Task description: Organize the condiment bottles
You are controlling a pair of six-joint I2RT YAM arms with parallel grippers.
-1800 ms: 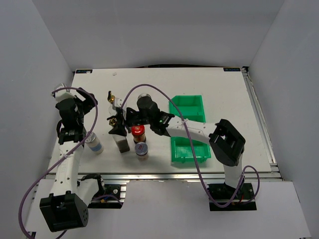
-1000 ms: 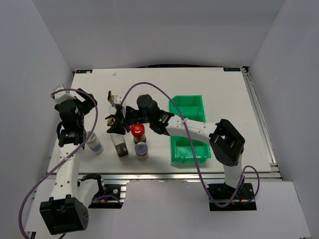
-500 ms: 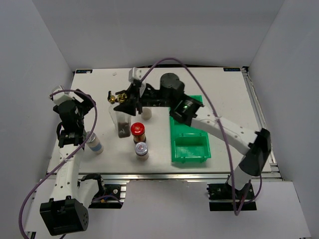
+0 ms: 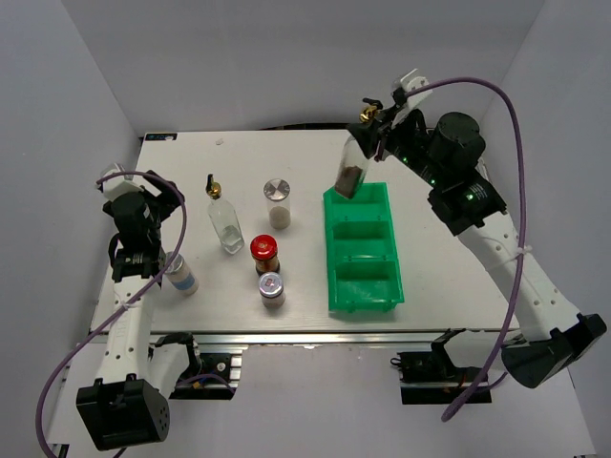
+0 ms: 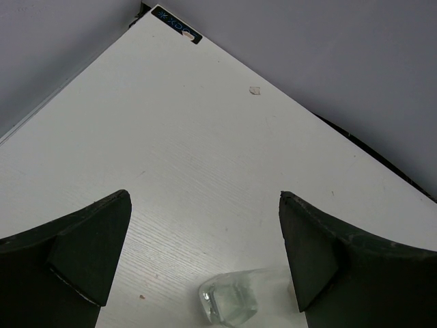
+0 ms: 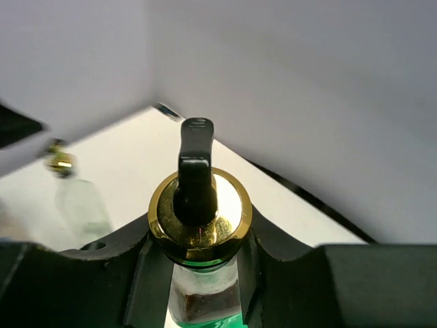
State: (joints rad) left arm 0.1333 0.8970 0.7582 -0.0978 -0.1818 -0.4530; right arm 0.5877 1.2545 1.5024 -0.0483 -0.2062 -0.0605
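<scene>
The right gripper (image 4: 375, 134) is pinching the neck of a tall glass bottle (image 4: 350, 170) just under its gold-and-black spout (image 6: 196, 171), with its jaws closed snugly on the glass. The bottle, dark at the bottom, is hanging tilted over the far end of the green bin (image 4: 328, 250). Everything else is standing left of that bin on the white table (image 4: 191, 157). A silver-lidded jar (image 4: 278, 196) is sitting nearest the bin's far end, a red-capped jar (image 4: 264, 252) beside its middle, and a second silver-lidded jar (image 4: 271, 286) towards its near end. The other tall bottle (image 4: 226, 227) is standing farther left, and a third jar (image 4: 180, 277) farthest from the bin, by the left arm. The left gripper (image 5: 203, 205) is gaping wide over bare tabletop, gripping nothing; a bit of clear glass is showing low between its fingers. Plain pale grey walls (image 4: 286, 57) are enclosing the table on three sides.
</scene>
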